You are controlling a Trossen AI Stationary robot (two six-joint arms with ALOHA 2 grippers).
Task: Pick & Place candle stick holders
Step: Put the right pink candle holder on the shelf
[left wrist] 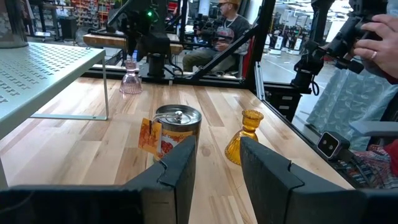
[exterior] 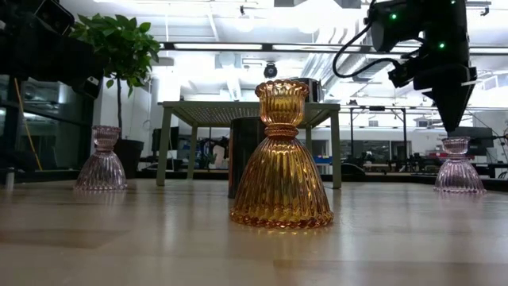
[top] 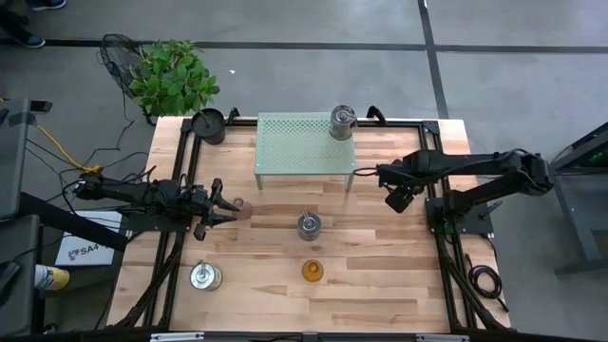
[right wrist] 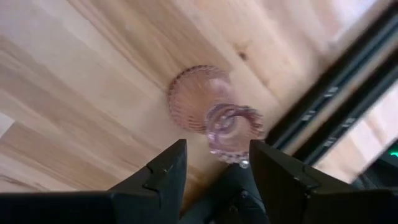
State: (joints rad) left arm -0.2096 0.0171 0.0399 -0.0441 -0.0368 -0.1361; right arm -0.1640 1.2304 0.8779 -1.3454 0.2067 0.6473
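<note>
Ribbed pink glass holder point(right wrist: 211, 112), scalloped top

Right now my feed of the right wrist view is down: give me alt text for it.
The right gripper hangs open directly over a pale pink glass candle holder standing upright on the wooden table, its dark fingers either side of the holder's scalloped top. A black table frame rail runs just beyond it.

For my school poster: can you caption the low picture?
An amber glass candle holder stands front and centre, with a pink one far off on each side.
</note>
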